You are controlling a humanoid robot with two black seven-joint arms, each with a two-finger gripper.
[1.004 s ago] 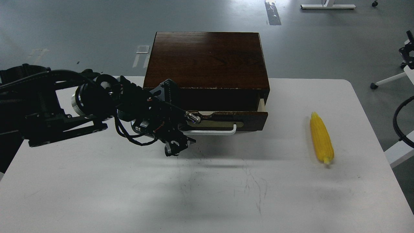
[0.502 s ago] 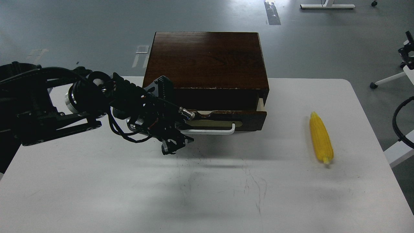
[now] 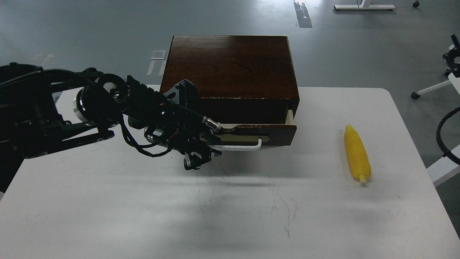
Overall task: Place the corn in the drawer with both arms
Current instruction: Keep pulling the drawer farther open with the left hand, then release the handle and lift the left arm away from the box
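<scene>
The corn [image 3: 356,154] lies on the white table [image 3: 143,216] at the right, with its pointed end away from me. The drawer [image 3: 278,133] of the dark brown box [image 3: 230,64] stands a little way open, and its pale inner side shows at the right. My left gripper [image 3: 199,156] is at the left end of the white bar handle [image 3: 240,146] and covers that end. Its fingers are dark and tangled with cables, so I cannot tell them apart. The right gripper is out of view.
A black cable loop [image 3: 442,133] and a white frame [image 3: 445,169] sit just off the table's right edge. A white wheeled stand leg [image 3: 429,89] is on the floor at the far right. The box stands at the table's back middle.
My left gripper rose a little and stayed at the handle's left end. The drawer front stayed about where it was. The corn has not moved.
</scene>
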